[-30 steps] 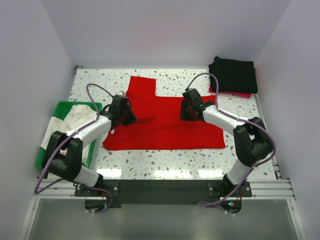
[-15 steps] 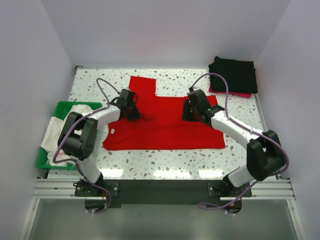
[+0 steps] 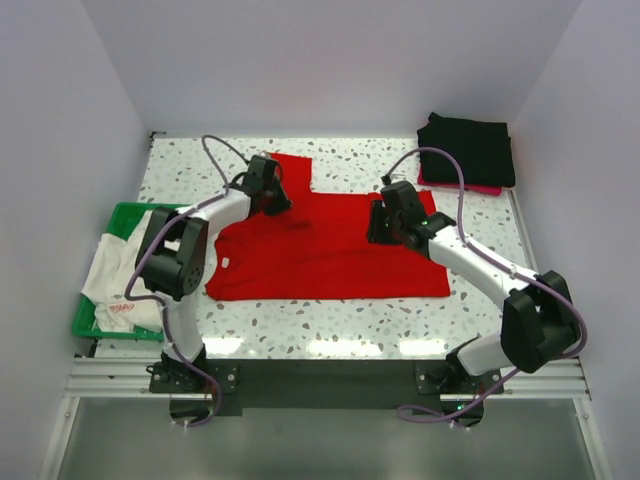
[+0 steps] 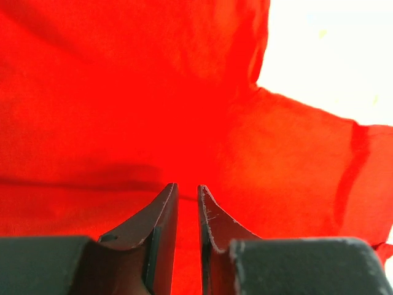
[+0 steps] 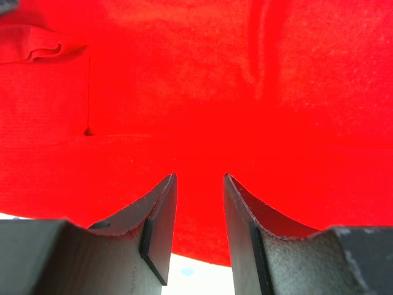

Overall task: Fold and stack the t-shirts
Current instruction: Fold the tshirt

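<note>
The red t-shirt lies spread flat in the middle of the desk. My left pincer is over its far left part, jaws a narrow slit apart; I cannot tell whether cloth is pinched. My right pincer is over its right side, jaws partly apart, gripping nothing. Black folded t-shirts sit at the far right corner.

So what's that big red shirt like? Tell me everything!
The red t-shirt is plain, bright, soft-looking cloth, spread flat on the speckled table, mid-table. One short sleeve sticks out at the far left; a few wrinkles show. The left gripper is low over its far left part; whether it pinches it can't be told. The right gripper hovers above its right side, pinching nothing.
</note>
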Controlling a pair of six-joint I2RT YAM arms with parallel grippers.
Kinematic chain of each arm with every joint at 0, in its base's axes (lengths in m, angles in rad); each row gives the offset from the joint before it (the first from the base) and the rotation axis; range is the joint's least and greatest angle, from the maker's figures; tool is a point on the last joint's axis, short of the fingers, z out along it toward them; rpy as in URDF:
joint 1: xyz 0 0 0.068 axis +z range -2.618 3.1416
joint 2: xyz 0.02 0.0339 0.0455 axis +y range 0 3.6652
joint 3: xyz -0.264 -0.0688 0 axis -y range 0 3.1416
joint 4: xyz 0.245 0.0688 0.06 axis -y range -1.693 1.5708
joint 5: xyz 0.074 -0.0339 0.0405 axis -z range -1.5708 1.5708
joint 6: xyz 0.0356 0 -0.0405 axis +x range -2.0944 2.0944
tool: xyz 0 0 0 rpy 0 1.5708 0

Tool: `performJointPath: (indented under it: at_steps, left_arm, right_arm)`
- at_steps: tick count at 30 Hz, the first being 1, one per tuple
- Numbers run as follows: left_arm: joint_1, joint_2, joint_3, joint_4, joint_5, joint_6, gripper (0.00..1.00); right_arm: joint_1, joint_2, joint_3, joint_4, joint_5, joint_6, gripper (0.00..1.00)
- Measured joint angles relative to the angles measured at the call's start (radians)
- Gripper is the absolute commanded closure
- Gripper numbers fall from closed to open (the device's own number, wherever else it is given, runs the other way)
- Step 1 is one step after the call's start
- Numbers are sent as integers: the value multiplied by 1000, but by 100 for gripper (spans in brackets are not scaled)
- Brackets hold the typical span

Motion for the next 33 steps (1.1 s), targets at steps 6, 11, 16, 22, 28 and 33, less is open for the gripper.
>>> performJointPath:
  at_steps: [6,11,16,22,28,33]
  left_arm:
    - [29,-12,47,-11,1,20,70]
    - [34,-106,-41,-25,-25,20,72]
    - [21,-259,-254,-17,-38,-1,75]
    - [-2,-358,-422,-12,-43,-19,78]
    - [-2,-319,-398,4,-50,-16,78]
    - [-2,-209,-294,14,-51,-8,78]
  right_arm:
    - [0,0,0,-8,23,-7,59]
    - [-7,8,16,-24,31,-11,59]
    - [-8,31,45,-16,28,-11,59]
    - [-8,55,45,-11,19,-11,60]
    - [-8,62,45,-7,3,-10,60]
    - [-8,63,45,1,-21,-10,60]
